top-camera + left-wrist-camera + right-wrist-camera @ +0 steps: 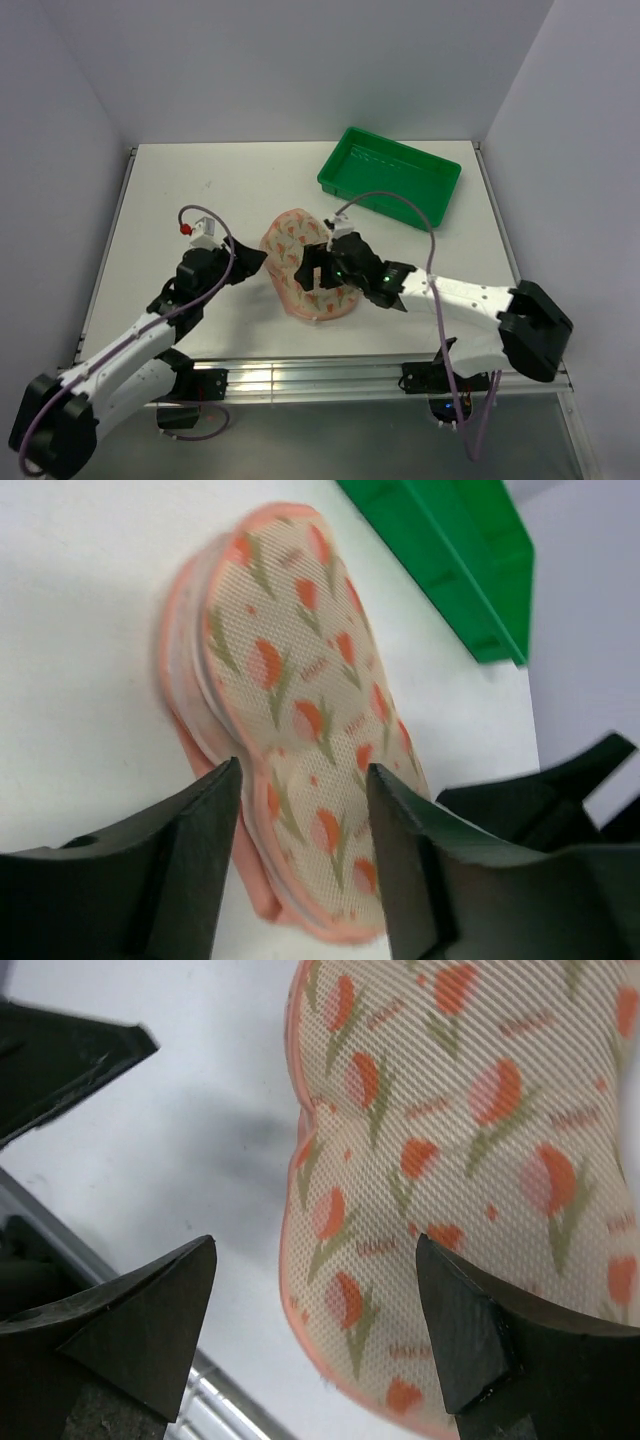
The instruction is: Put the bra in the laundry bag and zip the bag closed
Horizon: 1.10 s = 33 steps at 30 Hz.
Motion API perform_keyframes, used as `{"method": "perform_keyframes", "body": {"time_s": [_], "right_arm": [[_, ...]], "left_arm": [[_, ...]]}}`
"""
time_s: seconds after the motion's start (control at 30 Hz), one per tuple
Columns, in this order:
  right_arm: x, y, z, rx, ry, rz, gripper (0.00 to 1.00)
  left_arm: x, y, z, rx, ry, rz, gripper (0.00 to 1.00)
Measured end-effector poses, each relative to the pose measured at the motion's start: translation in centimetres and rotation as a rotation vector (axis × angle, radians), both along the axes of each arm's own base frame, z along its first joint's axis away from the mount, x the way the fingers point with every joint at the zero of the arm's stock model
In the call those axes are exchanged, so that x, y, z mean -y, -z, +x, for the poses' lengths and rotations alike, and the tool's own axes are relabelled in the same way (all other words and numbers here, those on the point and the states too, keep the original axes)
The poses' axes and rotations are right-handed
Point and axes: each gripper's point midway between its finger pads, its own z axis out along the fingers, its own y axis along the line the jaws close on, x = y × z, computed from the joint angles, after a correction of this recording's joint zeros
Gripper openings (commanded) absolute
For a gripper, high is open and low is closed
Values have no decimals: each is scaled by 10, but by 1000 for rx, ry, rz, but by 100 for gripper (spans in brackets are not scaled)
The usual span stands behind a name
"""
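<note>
The laundry bag (296,236) lies at the table's middle, a peach-pink pouch with orange-and-green marks, its two halves folded one on the other. The bra is hidden; no black fabric shows. My left gripper (256,260) is open at the bag's left edge. In the left wrist view its jaws (303,772) stand either side of the bag's near end (290,680). My right gripper (318,268) is open and empty over the bag's near right part. In the right wrist view it (315,1244) hangs above the bag's rim (470,1140).
A green plastic tray (392,175) stands at the back right, also in the left wrist view (450,550). The metal rail (300,376) runs along the table's near edge. The left gripper's finger (60,1060) shows in the right wrist view.
</note>
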Motion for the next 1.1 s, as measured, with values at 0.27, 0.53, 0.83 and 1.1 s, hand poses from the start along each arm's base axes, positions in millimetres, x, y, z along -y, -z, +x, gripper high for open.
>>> {"method": "perform_keyframes", "body": {"time_s": [0.27, 0.53, 0.83, 1.1], "right_arm": [[63, 28, -51, -102, 196, 121, 85], [107, 58, -75, -209, 368, 162, 84], [95, 89, -85, -312, 345, 139, 72], [84, 76, -74, -303, 334, 224, 65]], "left_arm": [[44, 5, -92, -62, 317, -18, 43], [83, 47, -171, -242, 640, 107, 46], [128, 56, -181, -197, 753, 239, 51], [130, 68, -151, -131, 630, 341, 52]]}}
